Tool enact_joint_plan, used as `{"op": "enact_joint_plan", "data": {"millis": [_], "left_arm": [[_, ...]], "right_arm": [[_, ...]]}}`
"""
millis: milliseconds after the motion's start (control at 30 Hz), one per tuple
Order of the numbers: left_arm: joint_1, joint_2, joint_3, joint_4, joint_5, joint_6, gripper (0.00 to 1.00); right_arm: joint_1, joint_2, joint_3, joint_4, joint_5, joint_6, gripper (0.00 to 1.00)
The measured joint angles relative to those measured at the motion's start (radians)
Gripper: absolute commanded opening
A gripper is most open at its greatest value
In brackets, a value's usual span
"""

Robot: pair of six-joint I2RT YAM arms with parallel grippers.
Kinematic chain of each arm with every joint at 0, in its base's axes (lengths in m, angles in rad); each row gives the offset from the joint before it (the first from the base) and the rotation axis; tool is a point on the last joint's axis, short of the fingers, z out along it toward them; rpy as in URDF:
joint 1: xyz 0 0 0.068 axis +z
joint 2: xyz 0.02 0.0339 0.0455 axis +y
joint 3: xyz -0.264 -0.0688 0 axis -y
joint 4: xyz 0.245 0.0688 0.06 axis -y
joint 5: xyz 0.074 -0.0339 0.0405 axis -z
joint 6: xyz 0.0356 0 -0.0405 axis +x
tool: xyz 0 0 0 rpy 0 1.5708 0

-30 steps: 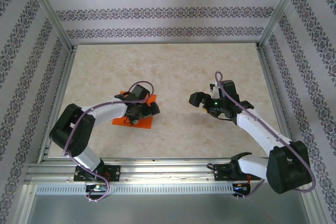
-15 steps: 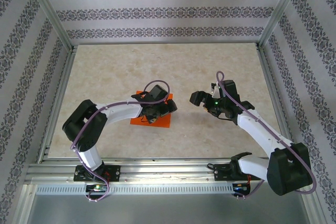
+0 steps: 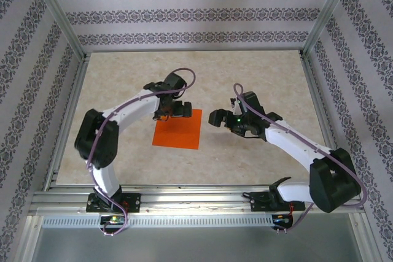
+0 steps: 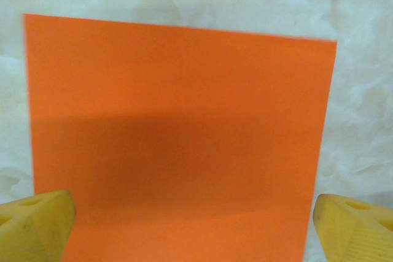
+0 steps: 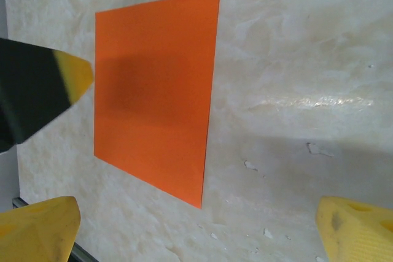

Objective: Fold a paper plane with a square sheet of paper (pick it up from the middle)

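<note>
The square sheet of paper (image 3: 178, 132) is bright orange and lies flat on the marbled table, near the middle. My left gripper (image 3: 174, 112) hovers at the sheet's far edge, open and holding nothing. From the left wrist, the sheet (image 4: 178, 127) spreads between the two yellow fingertips (image 4: 37, 222), with the left gripper (image 4: 193, 225) wide apart above it. My right gripper (image 3: 220, 119) is just right of the sheet, open and empty. From the right wrist, the sheet (image 5: 153, 84) lies ahead and left of the right gripper (image 5: 196, 228). No paper plane shape is seen; the sheet is unfolded.
The table (image 3: 258, 78) is fenced by a metal frame and patterned walls on three sides. A black and yellow finger of the left gripper (image 5: 61, 81) reaches in over the sheet's left side in the right wrist view. Small white flecks (image 5: 313, 148) dot the table.
The sheet slid right toward the table's middle under the left gripper. The left gripper then drew back to the sheet's far edge. The right gripper moved left, closer to the sheet.
</note>
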Motion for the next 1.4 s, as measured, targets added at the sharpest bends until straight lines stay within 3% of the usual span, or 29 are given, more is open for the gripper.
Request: {"op": "enact_joint_plan", "data": {"millis": [333,733,1400], "left_arm": [[-0.001,0.216,0.117,-0.128,0.054,0.097,0.98],[-0.001,0.248,0.138,-0.153,0.068,0.101,0.96],[-0.029,0.309,0.213,-0.224,-0.002,0.055,0.93]], "right_arm": [[0.032,0.057,0.03,0.008,0.005,0.019,0.98],[0.037,0.06,0.03,0.018,0.005,0.027,0.98],[0.037,0.08,0.032,0.018,0.013,0.031,0.98]]}}
